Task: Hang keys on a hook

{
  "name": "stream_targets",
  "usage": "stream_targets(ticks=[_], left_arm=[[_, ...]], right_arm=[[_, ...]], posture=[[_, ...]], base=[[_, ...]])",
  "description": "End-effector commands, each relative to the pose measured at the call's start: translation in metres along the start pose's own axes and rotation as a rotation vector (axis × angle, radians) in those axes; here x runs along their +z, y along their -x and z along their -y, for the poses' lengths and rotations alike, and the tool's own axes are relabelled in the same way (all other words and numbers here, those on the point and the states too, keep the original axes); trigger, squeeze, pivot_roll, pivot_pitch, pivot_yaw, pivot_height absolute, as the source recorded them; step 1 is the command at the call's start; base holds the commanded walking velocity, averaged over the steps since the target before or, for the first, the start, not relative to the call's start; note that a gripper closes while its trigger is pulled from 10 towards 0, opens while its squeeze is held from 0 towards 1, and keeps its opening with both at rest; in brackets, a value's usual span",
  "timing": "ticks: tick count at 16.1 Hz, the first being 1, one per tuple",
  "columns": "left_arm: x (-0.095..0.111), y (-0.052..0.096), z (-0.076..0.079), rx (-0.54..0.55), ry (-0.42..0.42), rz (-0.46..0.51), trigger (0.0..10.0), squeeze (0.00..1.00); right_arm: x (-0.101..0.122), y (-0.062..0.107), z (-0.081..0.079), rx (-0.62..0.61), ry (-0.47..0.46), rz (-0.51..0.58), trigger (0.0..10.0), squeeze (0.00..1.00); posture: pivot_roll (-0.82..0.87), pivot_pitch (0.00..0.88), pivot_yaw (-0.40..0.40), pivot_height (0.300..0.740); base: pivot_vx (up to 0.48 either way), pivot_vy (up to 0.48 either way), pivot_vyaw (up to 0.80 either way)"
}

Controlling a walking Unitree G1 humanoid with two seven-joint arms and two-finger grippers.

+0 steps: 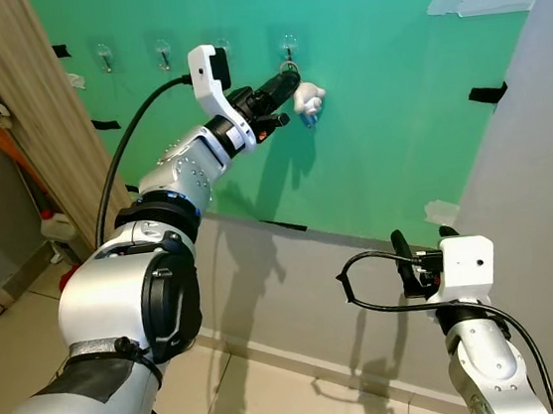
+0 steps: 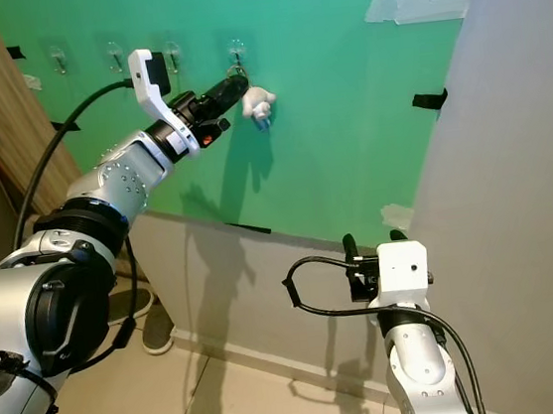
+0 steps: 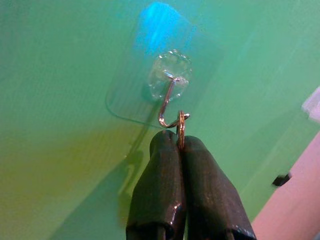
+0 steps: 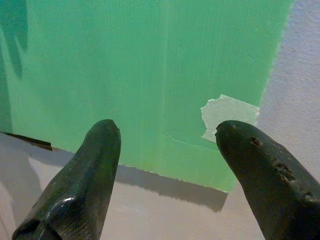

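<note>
Left pincer (image 3: pixel 180 145) pinched tight on key ring (image 3: pixel 181 129), threading it onto hook (image 3: pixel 169 102); next, slight lowering, then release. Right pincer (image 4: pixel 167 137) spread, idle.

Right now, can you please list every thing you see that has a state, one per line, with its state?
left gripper: shut on key ring, raised to the green wall
key ring: pinched between the fingers, touching the hook's tip
hook: on a clear pad stuck to the wall
white keychain toy: hanging below the left gripper's tip
right gripper: open, holding nothing, low, facing the wall
other hooks: bare
</note>
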State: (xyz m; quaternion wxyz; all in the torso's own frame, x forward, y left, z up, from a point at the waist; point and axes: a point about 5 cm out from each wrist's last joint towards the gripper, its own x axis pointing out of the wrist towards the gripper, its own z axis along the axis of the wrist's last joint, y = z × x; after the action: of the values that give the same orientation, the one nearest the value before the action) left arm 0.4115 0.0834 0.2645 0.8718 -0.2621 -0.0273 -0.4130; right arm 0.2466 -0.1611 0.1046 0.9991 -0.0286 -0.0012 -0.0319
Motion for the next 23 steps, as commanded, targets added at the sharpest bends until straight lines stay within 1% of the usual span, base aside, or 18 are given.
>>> stream_targets(ticks=[1,2,4,5,6,7,8,9,10,11,14,15,18,19,20,21,22,23], left_arm=[[-0.003,0.001,-0.001,0.008,0.057,0.001,10.0,0.00],[-0.004,0.002,-0.002,0.013,0.079,0.010,10.0,0.00],[-0.004,0.005,-0.006,0.043,0.173,0.050,10.0,0.00],[-0.005,0.008,-0.010,0.070,0.201,0.065,10.0,0.00],[-0.008,0.011,-0.015,0.121,0.160,0.058,10.0,0.00],[-0.013,0.013,-0.019,0.176,0.062,0.028,10.0,0.00],[-0.013,0.013,-0.020,0.196,-0.021,0.006,10.0,0.67],[-0.010,0.012,-0.019,0.216,-0.098,-0.002,10.0,1.00],[-0.006,0.011,-0.018,0.217,-0.130,0.006,10.0,1.00],[0.000,0.009,-0.016,0.199,-0.123,0.027,10.0,1.00],[-0.002,0.009,-0.016,0.201,-0.151,0.014,10.0,1.00],[-0.003,0.009,-0.017,0.220,-0.206,-0.007,10.0,1.00],[-0.002,0.006,-0.012,0.194,-0.304,-0.026,10.0,1.00],[-0.004,0.006,-0.010,0.170,-0.400,-0.045,10.0,1.00],[-0.007,0.008,-0.010,0.149,-0.469,-0.067,10.0,1.00],[-0.011,0.011,-0.011,0.135,-0.505,-0.086,10.0,1.00],[-0.019,0.025,-0.020,0.140,-0.568,-0.125,10.0,1.00],[-0.025,0.035,-0.026,0.157,-0.572,-0.134,10.0,1.00]], right_arm=[[0.004,0.001,-0.002,0.011,-0.005,0.010,10.0,0.00],[0.004,0.001,-0.002,0.011,-0.005,0.009,10.0,0.00],[0.003,0.001,-0.002,0.009,-0.008,0.004,10.0,0.00],[0.003,0.001,-0.002,0.010,-0.010,0.002,10.0,0.00],[0.003,0.001,-0.002,0.011,-0.010,0.000,10.0,0.00],[0.003,0.001,-0.002,0.013,-0.010,-0.001,10.0,0.00],[0.003,0.000,-0.002,0.016,-0.009,-0.001,10.0,0.00],[0.003,0.000,-0.002,0.018,-0.007,-0.002,10.0,0.00],[0.002,0.001,-0.002,0.020,-0.007,-0.003,10.0,0.00],[0.002,0.000,-0.002,0.023,-0.007,-0.005,10.0,0.00],[0.002,-0.001,-0.004,0.031,-0.007,-0.008,10.0,0.00],[0.002,-0.001,-0.004,0.032,-0.007,-0.009,10.0,0.00],[0.001,0.000,-0.003,0.031,-0.005,-0.013,10.0,0.00],[0.000,0.000,-0.003,0.030,-0.004,-0.014,10.0,0.00],[0.000,0.000,-0.002,0.030,-0.002,-0.014,10.0,0.00],[-0.001,0.000,-0.002,0.030,-0.002,-0.014,10.0,0.00],[-0.003,0.000,0.000,0.030,0.000,-0.021,10.0,0.00],[-0.004,0.000,-0.001,0.034,0.002,-0.026,10.0,0.00]], posture=[[-0.24,0.000,0.087,0.740],[-0.24,0.000,0.087,0.740],[-0.24,0.000,0.088,0.740],[-0.24,0.000,0.086,0.740],[-0.24,0.000,0.085,0.740],[-0.24,0.000,0.081,0.740],[-0.24,0.000,0.080,0.740],[-0.24,0.000,0.078,0.740],[-0.24,0.000,0.077,0.740],[-0.23,0.000,0.075,0.740],[-0.23,0.000,0.074,0.740],[-0.23,0.000,0.074,0.740],[-0.22,0.000,0.074,0.740],[-0.22,0.000,0.076,0.740],[-0.22,0.000,0.074,0.740],[-0.21,0.000,0.072,0.740],[-0.20,0.000,0.065,0.740],[-0.19,0.000,0.064,0.740]], base=[[0.000,0.000,0.00],[0.000,0.000,0.00],[0.000,0.000,0.00],[0.000,0.000,0.00],[0.000,0.000,0.00],[0.000,0.000,0.00],[0.000,0.000,0.00],[0.000,0.000,0.00],[0.000,0.000,0.00],[0.000,0.000,0.00],[0.000,0.000,0.00],[0.000,0.000,0.00],[0.000,0.000,0.00],[0.000,0.000,0.00],[0.000,0.000,0.00],[0.000,0.000,0.00],[0.000,0.000,0.00],[0.000,0.000,0.00]])
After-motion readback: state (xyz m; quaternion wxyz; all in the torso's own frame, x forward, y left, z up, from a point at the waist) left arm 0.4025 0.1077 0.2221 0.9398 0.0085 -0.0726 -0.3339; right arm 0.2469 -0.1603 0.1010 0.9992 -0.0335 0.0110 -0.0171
